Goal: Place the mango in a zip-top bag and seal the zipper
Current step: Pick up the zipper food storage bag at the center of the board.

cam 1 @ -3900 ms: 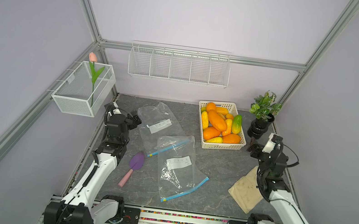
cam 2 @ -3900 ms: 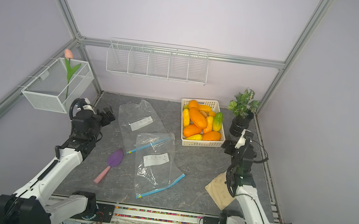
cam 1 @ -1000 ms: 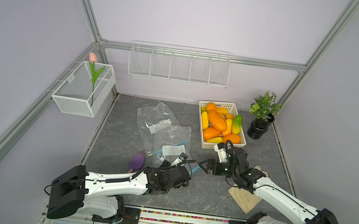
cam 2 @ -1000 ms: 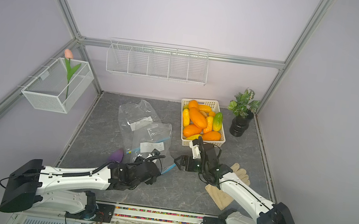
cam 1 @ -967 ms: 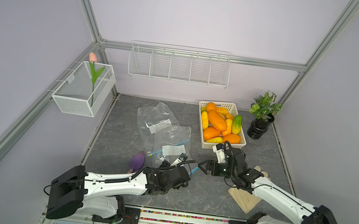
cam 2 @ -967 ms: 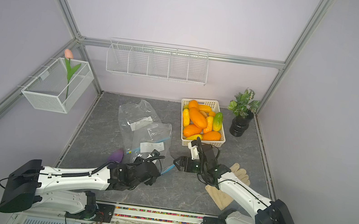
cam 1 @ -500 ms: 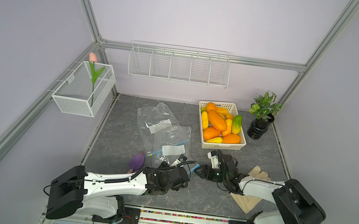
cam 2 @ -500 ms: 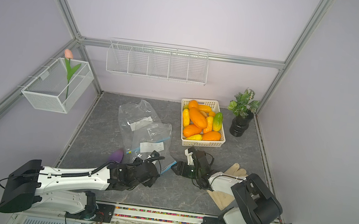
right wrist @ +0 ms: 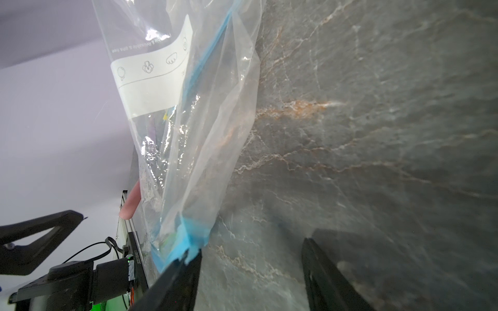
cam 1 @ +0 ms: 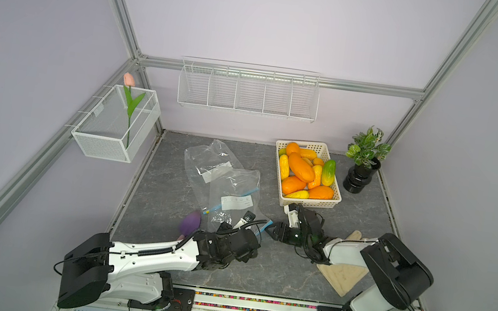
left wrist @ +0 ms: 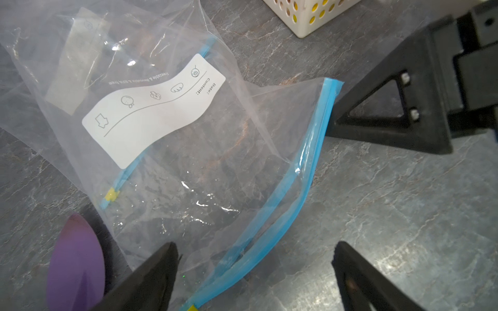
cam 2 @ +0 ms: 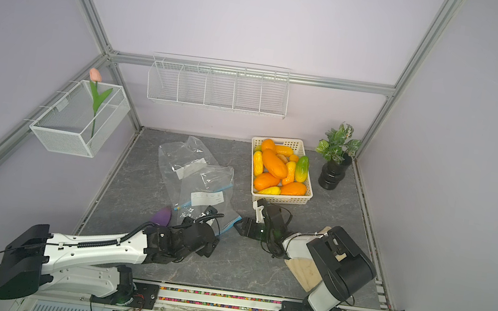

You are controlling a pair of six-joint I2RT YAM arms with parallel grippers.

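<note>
Lying in the white basket at the table's back right, the mangoes are untouched. The zip-top bag rests on the table nearer the front, its blue zipper gaping a little. The left claw stands wide and empty, straddling one end of that zipper. The right claw is also parted and empty, one side of it touching the bag's other blue corner.

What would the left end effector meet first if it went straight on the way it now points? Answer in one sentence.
Probably the blue zipper edge of the nearer zip-top bag, which lies just ahead of the open left end effector; depth is uncertain.
</note>
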